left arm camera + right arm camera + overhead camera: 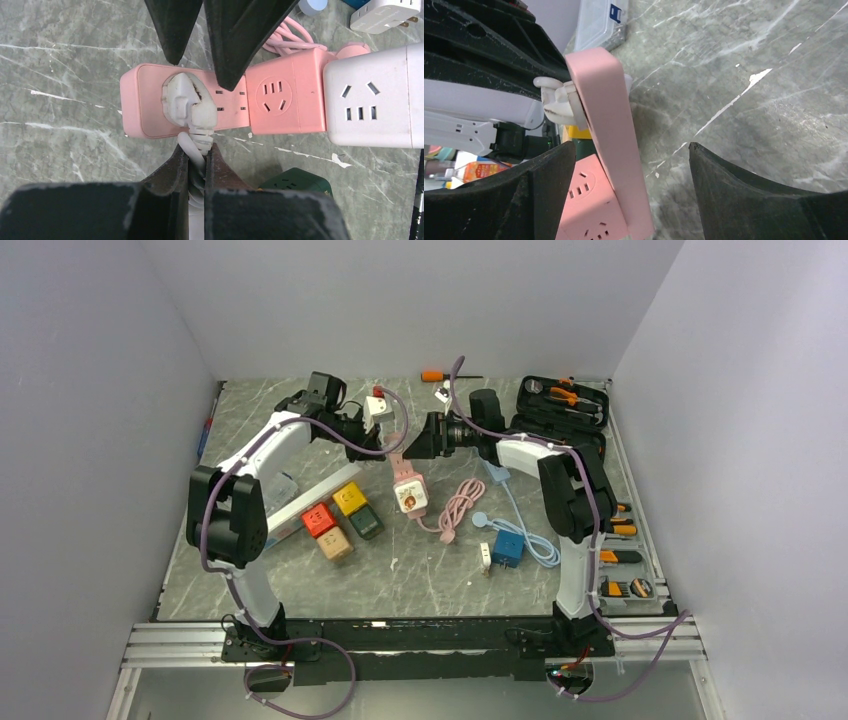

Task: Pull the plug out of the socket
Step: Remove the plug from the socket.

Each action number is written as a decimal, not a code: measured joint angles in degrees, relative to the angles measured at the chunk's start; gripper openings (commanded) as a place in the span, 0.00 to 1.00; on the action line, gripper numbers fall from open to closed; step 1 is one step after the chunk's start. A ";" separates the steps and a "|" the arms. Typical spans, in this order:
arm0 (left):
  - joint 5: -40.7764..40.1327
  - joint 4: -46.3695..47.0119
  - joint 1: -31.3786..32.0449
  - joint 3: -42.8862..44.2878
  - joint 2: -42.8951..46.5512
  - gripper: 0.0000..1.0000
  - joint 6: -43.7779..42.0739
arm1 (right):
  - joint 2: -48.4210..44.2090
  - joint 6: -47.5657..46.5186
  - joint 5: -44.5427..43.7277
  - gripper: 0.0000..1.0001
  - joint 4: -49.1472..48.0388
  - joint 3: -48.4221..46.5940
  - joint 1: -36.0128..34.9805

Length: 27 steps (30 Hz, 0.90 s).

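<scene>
"The left fingers (pixel 222 175), are they pinched on something?"

"Yes. They're pressed together on the white cord (pixel 196 150), just under the spot where it leaves the white plug (pixel 187 102)."

"And the plug itself?"

"It's seated in the pink power strip (pixel 145 100), near the strip's closed end. Its body is flat against the face and no prongs are showing."

"What about the other arm?"

"The right fingers (pixel 774 200) are wide apart with the strip standing between them. The strip is close beside one finger and well clear of the other, so nothing is gripped on that side. They come in from the side opposite the left arm, above the plug in the left wrist view."

"What's past the strip?"

"A pink cube socket (pixel 285 97) touches its far end, and a white cube adapter (pixel 375 97) sits right next to that. All of it is over the grey marbled tabletop (pixel 60 75), near the back and between the two arms. I can't tell whether the strip rests on the tabletop or hangs off it."
</scene>
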<state>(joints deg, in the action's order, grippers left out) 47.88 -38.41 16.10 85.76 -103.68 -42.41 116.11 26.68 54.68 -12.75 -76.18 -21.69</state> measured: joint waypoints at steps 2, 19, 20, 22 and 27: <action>0.37 0.48 0.00 -0.39 0.15 0.00 0.04 | 1.14 2.03 0.68 0.81 -2.58 0.00 -0.15; 0.74 3.93 0.00 -2.62 0.79 0.00 1.73 | 4.79 11.96 4.00 0.45 -18.62 4.02 -4.11; 0.79 4.00 0.00 -2.64 0.79 0.00 1.88 | 4.87 12.61 3.96 0.39 -19.98 4.66 -4.11; 1.01 4.39 0.00 -2.89 0.92 0.00 2.60 | 5.42 14.32 4.09 0.25 -22.29 5.38 -3.98; 1.20 5.16 -0.37 -3.10 1.01 0.00 3.10 | 6.88 18.16 6.86 0.12 -29.59 6.27 -3.52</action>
<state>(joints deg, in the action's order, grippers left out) 49.08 -33.26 15.73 82.65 -102.67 -39.31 123.00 44.84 61.54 -42.35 -69.91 -25.21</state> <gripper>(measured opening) 0.092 0.334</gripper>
